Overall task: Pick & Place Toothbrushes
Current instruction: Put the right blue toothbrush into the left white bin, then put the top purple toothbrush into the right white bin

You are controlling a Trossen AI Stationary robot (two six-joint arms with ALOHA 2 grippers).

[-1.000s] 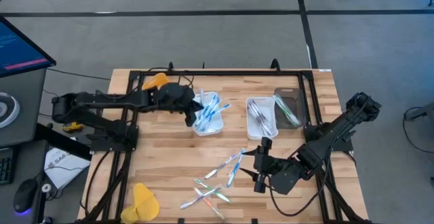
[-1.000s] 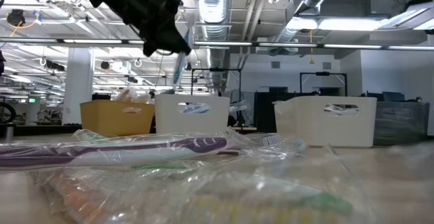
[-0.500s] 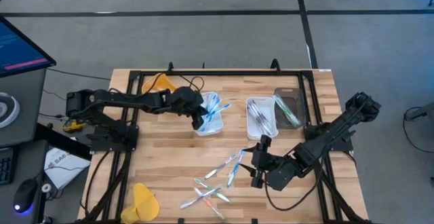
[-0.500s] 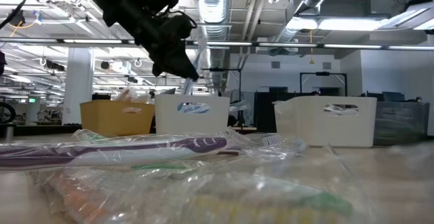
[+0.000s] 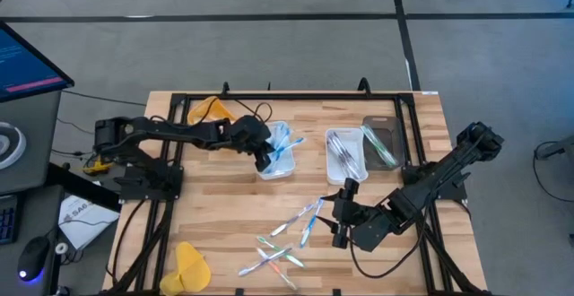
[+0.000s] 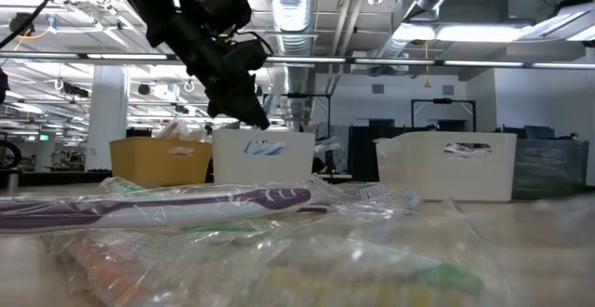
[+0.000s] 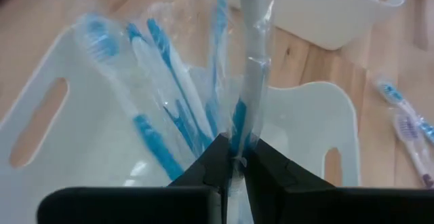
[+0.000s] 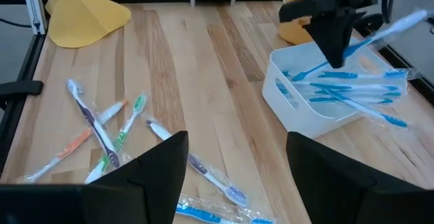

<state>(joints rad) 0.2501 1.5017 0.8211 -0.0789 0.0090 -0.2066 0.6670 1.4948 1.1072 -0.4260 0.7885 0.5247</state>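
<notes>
Over the white tray (image 5: pixel 276 163): left gripper (image 5: pixel 261 160) pinched on a wrapped blue toothbrush (image 7: pixel 249 68)
High view: right gripper (image 5: pixel 339 227) waits beside loose toothbrushes (image 5: pixel 285 236) on the table (image 5: pixel 224 215). Low view: left gripper (image 6: pixel 249 113) just above the tray's rim (image 6: pixel 264 138). Left wrist view: jaws nearly closed on the wrapper, blue brushes (image 7: pixel 159 108) below, possibly touching. Right wrist view: own fingers (image 8: pixel 146 170) spread wide, holding nothing; scattered brushes (image 8: pixel 102 132) ahead
</notes>
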